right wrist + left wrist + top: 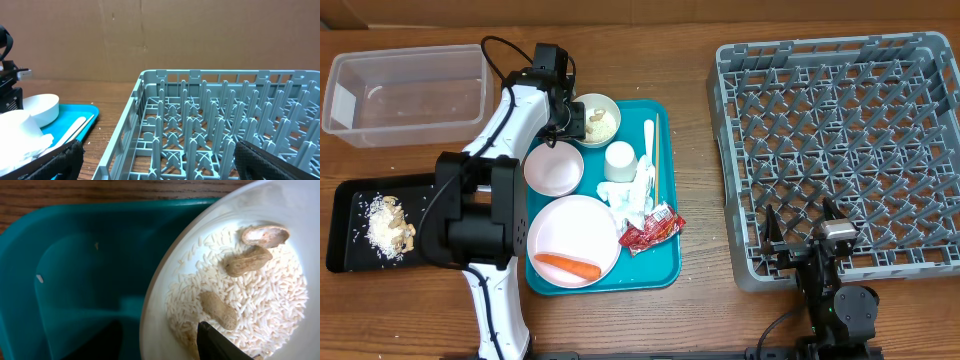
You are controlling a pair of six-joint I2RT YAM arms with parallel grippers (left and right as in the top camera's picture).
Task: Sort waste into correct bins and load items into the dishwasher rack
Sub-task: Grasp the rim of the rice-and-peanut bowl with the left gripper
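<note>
My left gripper (567, 112) is open and straddles the rim of a small white bowl (582, 105) holding rice and peanuts (250, 295). One finger is inside on the rice and the other is outside over the teal tray (75, 280). On the tray (660, 272) lie a plate (570, 225) with an orange carrot (566, 266), an empty bowl (553, 168), a cup (619, 160), napkins (632, 195), a red wrapper (650, 230), a spoon (648, 150) and chopsticks (657, 160). My right gripper (802, 222) is open and empty at the grey rack's (840, 150) front left corner.
A clear tub (405, 90) stands at the back left. A black tray (345, 220) at the left holds rice and crumbs (388, 228). The rack's pegs (200, 125) fill the right wrist view, with the teal tray's edge at its left.
</note>
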